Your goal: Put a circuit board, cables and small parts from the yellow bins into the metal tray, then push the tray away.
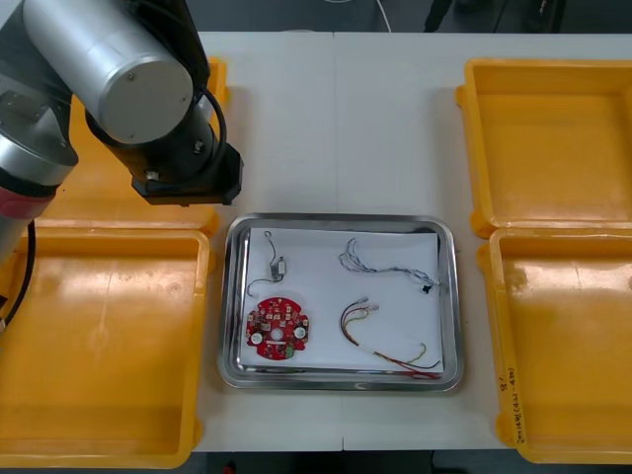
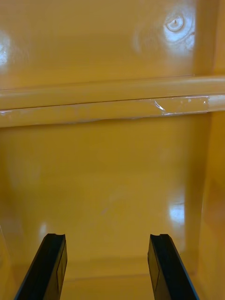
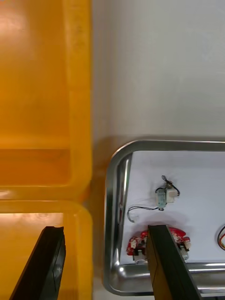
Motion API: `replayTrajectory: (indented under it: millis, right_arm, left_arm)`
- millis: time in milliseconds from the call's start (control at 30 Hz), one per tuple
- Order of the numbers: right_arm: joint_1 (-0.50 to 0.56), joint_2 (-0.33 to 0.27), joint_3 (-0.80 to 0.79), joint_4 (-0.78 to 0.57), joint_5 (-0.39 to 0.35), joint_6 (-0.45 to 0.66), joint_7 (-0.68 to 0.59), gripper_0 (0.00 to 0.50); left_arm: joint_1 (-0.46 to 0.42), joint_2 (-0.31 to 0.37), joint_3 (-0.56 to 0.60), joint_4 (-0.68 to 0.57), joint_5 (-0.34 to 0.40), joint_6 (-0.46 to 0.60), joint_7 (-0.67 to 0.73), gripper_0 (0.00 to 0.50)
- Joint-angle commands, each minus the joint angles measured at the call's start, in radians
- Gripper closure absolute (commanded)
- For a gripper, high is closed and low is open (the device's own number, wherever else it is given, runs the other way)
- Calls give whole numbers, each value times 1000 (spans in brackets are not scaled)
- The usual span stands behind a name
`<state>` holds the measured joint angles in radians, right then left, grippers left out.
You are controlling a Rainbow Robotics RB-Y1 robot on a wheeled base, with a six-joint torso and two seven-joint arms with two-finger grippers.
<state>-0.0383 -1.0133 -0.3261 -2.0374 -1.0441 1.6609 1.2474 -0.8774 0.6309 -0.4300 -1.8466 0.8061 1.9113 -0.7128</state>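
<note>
The metal tray (image 1: pixel 446 296), white inside, lies in the middle of the table. It holds a round red circuit board (image 1: pixel 277 330), a black cable with a small metal part (image 1: pixel 277 267), a twisted blue and white cable (image 1: pixel 380 264) and a red and yellow cable (image 1: pixel 380 341). My left arm hangs over the far left bin, its wrist just beyond the tray's far left corner. In the left wrist view the left gripper (image 3: pixel 105 262) is open above the near left bin's rim and the tray (image 3: pixel 112 187) edge, with the circuit board (image 3: pixel 136 243) beside one finger. The right gripper (image 2: pixel 108 265) stands open over a bare orange bin floor (image 2: pixel 108 187).
Two yellow bins stand at the left (image 1: pixel 99 355) and two at the right (image 1: pixel 553 138), (image 1: pixel 563 346); the visible bin floors are bare. Bare table (image 1: pixel 336 128) stretches beyond the tray to the far edge.
</note>
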Motion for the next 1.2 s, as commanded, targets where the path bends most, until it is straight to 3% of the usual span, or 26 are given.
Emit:
replayTrajectory:
  millis: [33,267,767,1200]
  right_arm:
    - [14,6,-39,-30,-10,20,-42,0]
    - [14,4,-56,-30,-14,34,-39,0]
    - [8,-56,-41,-170,-36,42,-26,0]
    - [-247,-85,294,-328,-45,39,-31,0]
  left_arm:
    - [-51,112,30,-43,44,9,-2,0]
    - [-31,213,45,-69,116,9,-2,0]
    - [238,374,257,-212,171,-41,-57,0]
    - [480,403,432,-247,166,-163,-226,0]
